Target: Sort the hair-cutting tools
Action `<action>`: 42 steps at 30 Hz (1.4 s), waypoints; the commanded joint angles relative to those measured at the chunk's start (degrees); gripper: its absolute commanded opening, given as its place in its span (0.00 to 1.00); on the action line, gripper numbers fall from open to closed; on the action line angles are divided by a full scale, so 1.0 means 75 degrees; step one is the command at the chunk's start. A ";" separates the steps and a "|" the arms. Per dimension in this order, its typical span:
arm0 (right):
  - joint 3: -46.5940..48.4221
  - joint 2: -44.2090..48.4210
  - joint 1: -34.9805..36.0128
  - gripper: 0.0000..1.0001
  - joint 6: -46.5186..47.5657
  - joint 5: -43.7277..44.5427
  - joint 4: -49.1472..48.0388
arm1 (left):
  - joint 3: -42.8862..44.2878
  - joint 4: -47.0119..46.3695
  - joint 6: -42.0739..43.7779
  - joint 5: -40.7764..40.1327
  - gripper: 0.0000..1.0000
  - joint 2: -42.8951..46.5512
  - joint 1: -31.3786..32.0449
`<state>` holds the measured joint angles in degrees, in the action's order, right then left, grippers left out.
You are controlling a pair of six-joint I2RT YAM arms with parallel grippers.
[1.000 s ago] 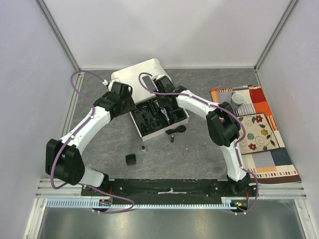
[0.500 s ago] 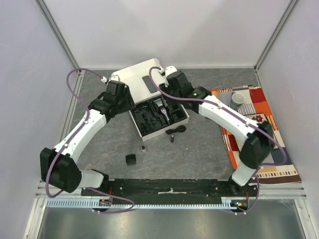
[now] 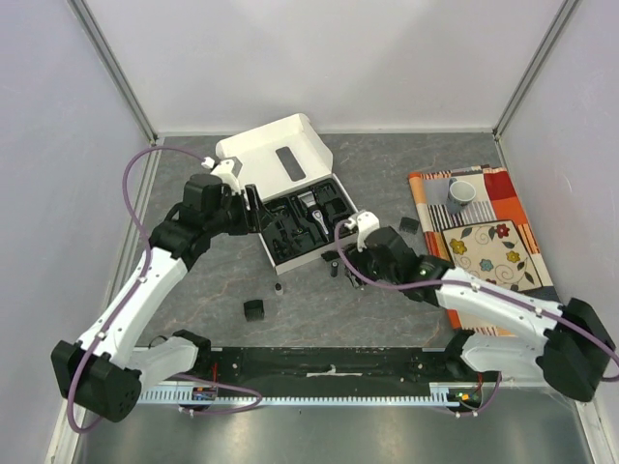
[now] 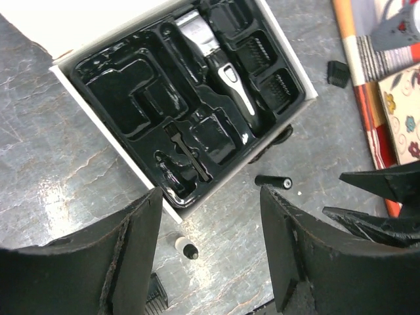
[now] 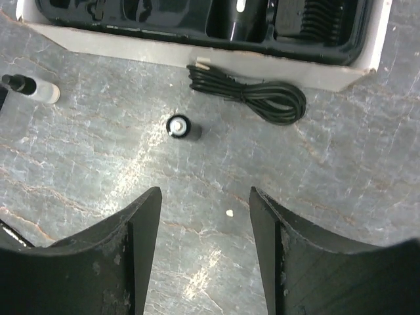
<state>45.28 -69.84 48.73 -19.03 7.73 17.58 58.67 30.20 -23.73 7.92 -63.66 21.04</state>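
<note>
The black-and-silver clipper [image 4: 220, 69] lies in the black tray [image 3: 290, 237] of the white box, with comb attachments [image 4: 270, 65] in the slots beside it. On the table in front of the box lie a coiled cord [image 5: 252, 92], a black cylinder [image 5: 178, 126], a small white-and-black bottle [image 4: 184, 246] and a black comb [image 3: 254, 309]. My left gripper [image 4: 210, 193] hangs open over the tray's back-left corner, holding nothing. Low over the table just in front of the cord, my right gripper [image 5: 205, 191] is open and empty.
The box's printed lid [image 3: 276, 155] stands open at the back. A patterned mat [image 3: 503, 256] lies at the right with a grey cup [image 3: 461, 193] on it. A small black bit [image 3: 409, 224] sits on the table beside the mat.
My right gripper has opened and swung from over the tray out over the table in front of the box. The left arm has risen a little.
</note>
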 commanded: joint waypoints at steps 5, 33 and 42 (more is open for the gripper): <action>-0.2259 0.1215 0.0288 0.70 -0.0991 -0.0373 -0.3607 | -0.0628 -0.1003 0.0515 0.0608 0.67 0.0765 0.0031; -0.4854 -0.2534 0.0756 0.72 0.0158 0.0259 -1.1647 | -0.0956 -0.1272 0.0491 0.0877 0.66 0.0742 0.0043; -0.4327 -0.3519 0.0815 0.69 0.0544 0.0844 -1.2398 | -0.1003 -0.1331 0.0515 0.0924 0.66 0.0789 0.0054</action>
<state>10.09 -93.80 54.54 -17.21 10.74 -67.40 51.16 22.55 -22.15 12.73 -58.24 21.04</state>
